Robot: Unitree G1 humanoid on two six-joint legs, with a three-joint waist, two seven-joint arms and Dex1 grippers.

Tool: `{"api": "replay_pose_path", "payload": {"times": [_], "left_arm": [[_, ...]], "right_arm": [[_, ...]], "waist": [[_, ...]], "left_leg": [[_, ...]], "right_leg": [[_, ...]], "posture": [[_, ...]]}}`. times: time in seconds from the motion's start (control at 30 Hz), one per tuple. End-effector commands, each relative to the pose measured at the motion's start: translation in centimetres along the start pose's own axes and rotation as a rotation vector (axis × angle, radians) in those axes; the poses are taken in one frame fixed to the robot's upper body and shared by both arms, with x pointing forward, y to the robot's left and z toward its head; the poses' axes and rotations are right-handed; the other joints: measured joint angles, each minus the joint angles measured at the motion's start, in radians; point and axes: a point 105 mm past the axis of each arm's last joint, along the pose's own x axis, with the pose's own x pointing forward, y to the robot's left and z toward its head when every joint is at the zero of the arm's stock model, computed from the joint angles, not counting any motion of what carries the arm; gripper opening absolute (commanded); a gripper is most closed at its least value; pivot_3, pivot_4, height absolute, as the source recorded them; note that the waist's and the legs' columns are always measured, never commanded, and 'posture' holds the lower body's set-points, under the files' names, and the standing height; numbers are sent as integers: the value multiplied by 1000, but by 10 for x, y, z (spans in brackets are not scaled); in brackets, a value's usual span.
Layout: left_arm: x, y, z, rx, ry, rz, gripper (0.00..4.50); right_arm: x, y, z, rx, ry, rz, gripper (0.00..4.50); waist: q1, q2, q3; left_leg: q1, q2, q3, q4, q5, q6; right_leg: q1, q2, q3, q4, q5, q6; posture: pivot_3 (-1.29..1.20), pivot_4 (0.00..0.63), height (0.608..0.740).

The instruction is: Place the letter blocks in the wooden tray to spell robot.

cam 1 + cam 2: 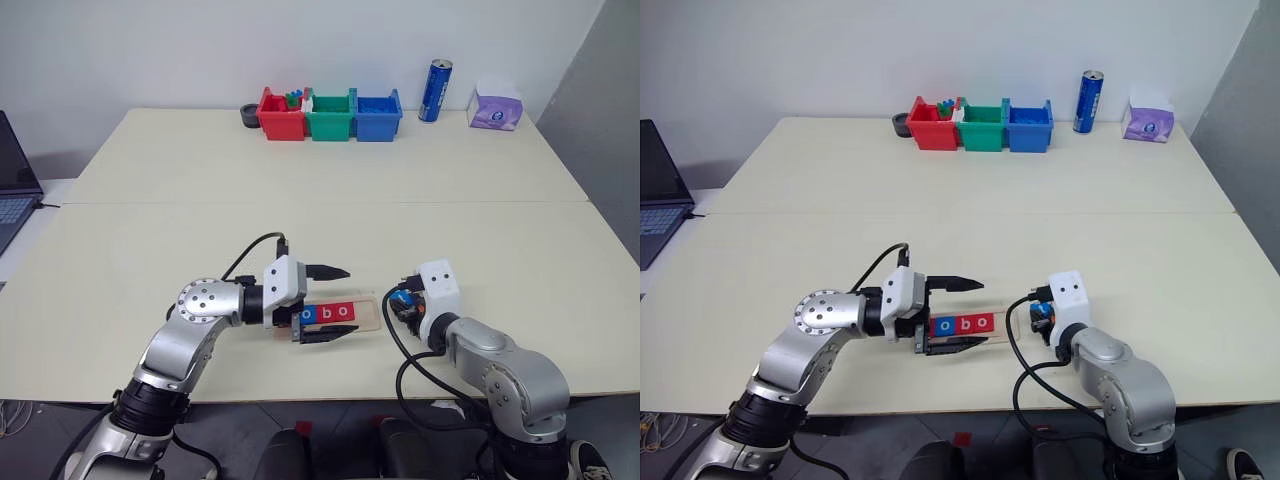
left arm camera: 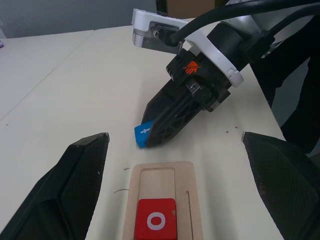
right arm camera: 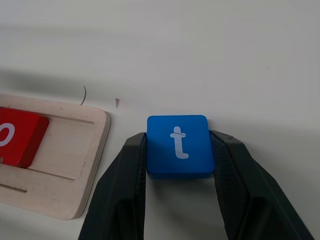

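Note:
The wooden tray (image 1: 366, 312) lies near the table's front edge. It holds letter blocks reading o, b, o (image 1: 962, 324). In the left wrist view a bare slot of the tray (image 2: 158, 181) shows past the end red o block (image 2: 156, 220). My left gripper (image 1: 349, 301) is open, with one finger (image 2: 80, 185) on each side of the tray's left part. My right gripper (image 3: 180, 139) is shut on a blue block marked t (image 3: 180, 145), just off the tray's right end (image 3: 95, 150). Whether the block rests on the table I cannot tell.
Red (image 1: 281, 116), green (image 1: 331, 116) and blue (image 1: 378, 116) plastic bins stand in a row at the table's far edge, with a dark round object (image 1: 249, 115) beside them. A blue can (image 1: 435, 91) and a purple tissue pack (image 1: 495, 106) stand at the far right. A laptop (image 1: 15, 190) sits off the left edge.

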Motion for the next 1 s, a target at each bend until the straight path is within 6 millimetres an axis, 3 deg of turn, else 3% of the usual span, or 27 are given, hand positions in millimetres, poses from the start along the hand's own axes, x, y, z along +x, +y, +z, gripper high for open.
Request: {"api": "replay_pose_path", "payload": {"times": [0.03, 0.2, 0.23, 0.47, 0.7, 1.0], "left_arm": [[-6, 9, 9, 42, -15, 35, 4500], [-7, 10, 8, 44, -13, 37, 4500], [-7, 10, 8, 44, -13, 35, 4500], [-7, 16, 6, 57, -10, 28, 4500], [-8, 19, 6, 70, -10, 33, 4500], [-8, 19, 5, 77, -20, 46, 4500]], "right_arm": [[0, 1, -3, -8, 22, 9, 1466], [-3, 3, -7, -8, 36, 28, 1466], [-3, 3, -7, -7, 39, 35, 2225], [-6, 7, -11, 7, 47, 89, 4463], [-21, -9, 7, -18, -15, 78, 4463], [-35, -25, 73, -130, -199, 159, 4463]], "waist": [[0, 0, 0], [0, 0, 0], [0, 0, 0], [1, -1, 0], [1, -1, 0], [1, -1, 1]], "left_leg": [[0, 0, 0, 0, 0, 0], [0, 0, 0, 0, 0, 0], [0, 0, 0, 0, 0, 0], [0, 0, 0, 0, 0, 0], [-1, 0, 0, 0, 0, 0], [-1, -1, -1, -1, 0, 0]], "right_leg": [[0, 0, 0, 0, 0, 0], [0, 0, 0, 0, 0, 0], [0, 0, 0, -1, 0, 0], [0, 0, 0, -1, 0, 0], [0, 0, 0, -2, 0, 0], [0, 0, -1, -2, 0, 0]], "posture": [[0, 150, 740], [0, 150, 740], [0, 150, 740], [0, 150, 740], [0, 150, 740], [0, 150, 740]]}}
